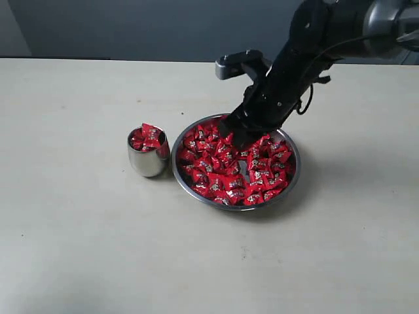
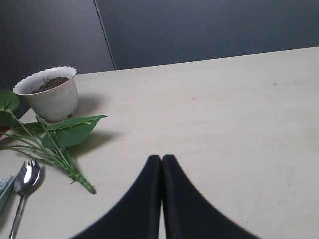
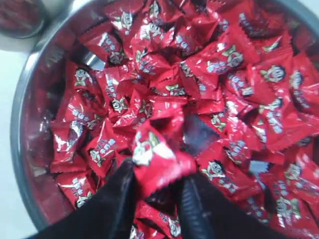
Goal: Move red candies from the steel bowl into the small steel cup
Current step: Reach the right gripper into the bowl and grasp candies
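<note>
We see the right hand [image 1: 237, 134] reaching down on its dark arm into the far side of the steel bowl [image 1: 293, 171], which stands on the pale worktop [image 1: 78, 248]. The right wrist view shows this hand [image 3: 157, 174] pinching one red candy [image 3: 152, 149] between its two black fingers [image 3: 117, 199]. The wrapper bulges out above the tips. The pinched sweet sits just over the heap, and we cannot tell whether it touches the pieces under it.

The red candies [image 1: 229, 173] lie in a crowded layer across most of the bowl, with a small patch of bare steel showing near the middle. Their shiny wrappers carry little silver-white marks.

The small steel cup [image 1: 145, 163] stands upright just left of the bowl in the exterior view, close against its rim. We cannot tell whether the two touch. A mound of candies [image 1: 145, 137] rises above its lip.

The left hand [image 2: 161, 158] appears only in its own wrist view, its two black fingers [image 2: 144, 199] pressed together with nothing between them, above bare worktop. Beyond it stand a white scalloped pot [image 2: 52, 97] of soil, a green leafy stem [image 2: 70, 130] lying flat, and a metal spoon [image 2: 26, 177] beside the stem.
</note>
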`<act>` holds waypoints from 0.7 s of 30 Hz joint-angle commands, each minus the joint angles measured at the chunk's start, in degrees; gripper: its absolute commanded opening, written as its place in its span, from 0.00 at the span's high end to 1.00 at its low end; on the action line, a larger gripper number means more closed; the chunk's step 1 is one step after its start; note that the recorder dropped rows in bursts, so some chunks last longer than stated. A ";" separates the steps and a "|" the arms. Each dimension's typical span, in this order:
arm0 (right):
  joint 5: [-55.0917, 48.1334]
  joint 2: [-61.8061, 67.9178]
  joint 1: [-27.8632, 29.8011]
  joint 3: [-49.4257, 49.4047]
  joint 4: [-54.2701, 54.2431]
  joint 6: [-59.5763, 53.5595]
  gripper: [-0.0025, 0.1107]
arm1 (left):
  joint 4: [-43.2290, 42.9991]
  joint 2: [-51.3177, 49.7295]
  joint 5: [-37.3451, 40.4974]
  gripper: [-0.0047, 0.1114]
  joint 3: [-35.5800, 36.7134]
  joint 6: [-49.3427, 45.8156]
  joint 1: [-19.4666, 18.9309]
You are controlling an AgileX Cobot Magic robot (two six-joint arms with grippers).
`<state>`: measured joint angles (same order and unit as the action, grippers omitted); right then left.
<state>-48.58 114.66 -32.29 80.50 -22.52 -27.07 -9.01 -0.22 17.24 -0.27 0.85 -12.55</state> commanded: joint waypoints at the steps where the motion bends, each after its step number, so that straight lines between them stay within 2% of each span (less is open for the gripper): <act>1: 0.52 4.08 0.23 -0.23 -3.43 -1.82 0.68 | -0.12 0.22 -0.46 0.96 0.27 0.21 0.05; 9: -1.03 3.17 0.23 -0.23 -3.30 -1.44 0.69 | -0.12 0.22 -0.46 0.96 0.27 0.21 0.05; 17: -0.30 3.90 0.12 -0.23 -8.68 -1.56 0.69 | -0.12 0.22 -0.46 0.96 0.27 0.21 0.05; 21: 3.05 3.90 0.12 -0.23 -11.66 -1.56 0.62 | -0.12 0.22 -0.46 0.96 0.27 0.21 0.05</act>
<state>-47.91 118.55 -32.29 80.50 -32.04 -28.22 -9.01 -0.22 17.24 -0.27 0.85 -12.55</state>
